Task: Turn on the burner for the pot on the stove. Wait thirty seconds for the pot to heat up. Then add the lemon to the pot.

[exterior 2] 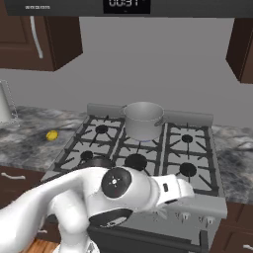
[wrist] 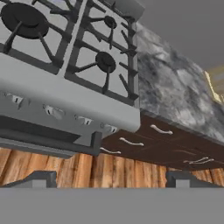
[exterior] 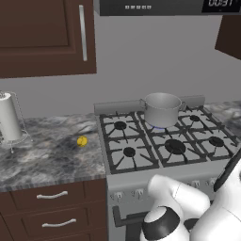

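Your fingers (wrist: 109,178) stand wide apart and hold nothing — their two dark tips rise at the bottom of the hand view, low in front of the stove (wrist: 65,98), over the wooden floor (wrist: 87,168). Just beyond the fingers you see the oven door handle (wrist: 48,142) and, above it, the row of front knobs (wrist: 52,111). Up from the knobs lie the black grates, with a wide-capped burner (wrist: 24,19) towards the far left of the fingers' view and two smaller caps further along. Off to the fingers' right, dark wood drawers (wrist: 166,146) with pale handles sit under the marbled worktop (wrist: 175,94).

Further off, in the base views, the pot (exterior: 161,109) stands upright on the back middle grate of the stove, well away from the fingers. A small blue flame shows under it at the burner (exterior: 159,127) — so that one is lit. The lemon (exterior: 82,140) rests on the worktop to the left of the stove, near its edge but not touching it, well apart from both the pot and your fingers. Beyond the lemon, a paper towel roll (exterior: 9,117) stands upright in a wire holder near the wall.
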Controlling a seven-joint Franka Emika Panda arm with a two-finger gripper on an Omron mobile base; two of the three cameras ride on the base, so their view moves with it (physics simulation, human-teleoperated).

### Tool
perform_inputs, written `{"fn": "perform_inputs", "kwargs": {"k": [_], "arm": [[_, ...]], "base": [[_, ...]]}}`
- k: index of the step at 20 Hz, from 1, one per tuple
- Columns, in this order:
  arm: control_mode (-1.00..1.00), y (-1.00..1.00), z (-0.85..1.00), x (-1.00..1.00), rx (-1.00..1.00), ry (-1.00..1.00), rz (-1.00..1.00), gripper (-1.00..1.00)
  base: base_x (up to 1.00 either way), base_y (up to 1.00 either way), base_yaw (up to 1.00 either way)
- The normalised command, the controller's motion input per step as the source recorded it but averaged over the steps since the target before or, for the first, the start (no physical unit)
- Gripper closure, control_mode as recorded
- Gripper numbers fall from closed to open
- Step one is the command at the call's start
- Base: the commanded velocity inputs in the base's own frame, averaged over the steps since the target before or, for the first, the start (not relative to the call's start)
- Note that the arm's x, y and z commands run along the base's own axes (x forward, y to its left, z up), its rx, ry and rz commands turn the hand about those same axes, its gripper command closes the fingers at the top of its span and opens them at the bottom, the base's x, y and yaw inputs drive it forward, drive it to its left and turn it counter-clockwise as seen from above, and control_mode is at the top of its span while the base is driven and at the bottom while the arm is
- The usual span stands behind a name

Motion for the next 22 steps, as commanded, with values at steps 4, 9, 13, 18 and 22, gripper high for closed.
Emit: {"fn": "perform_inputs", "kwargs": {"k": [4, 9, 13, 18, 22], "arm": [[-1.0, 0.0, 0.67, 0.04, 0.08, 0.44, -0.01, -1.0], [-1.0, 0.1, 0.19, -0.01, 0.1, 0.0, 0.0, -1.0], [-1.0, 0.75, 0.86, -0.05, 0.05, -0.12, 0.0, -1.0], [-1.0, 0.83, 0.57, -0.14, 0.0, -0.33, -0.04, -1.0], [-1.0, 0.99, 0.0, -0.02, 0.02, -0.32, -0.09, -1.0]], "base": [[0.0, 0.0, 0.0], [0.0, 0.0, 0.0], [0.0, 0.0, 0.0], [0.0, 0.0, 0.0], [0.0, 0.0, 0.0]]}}
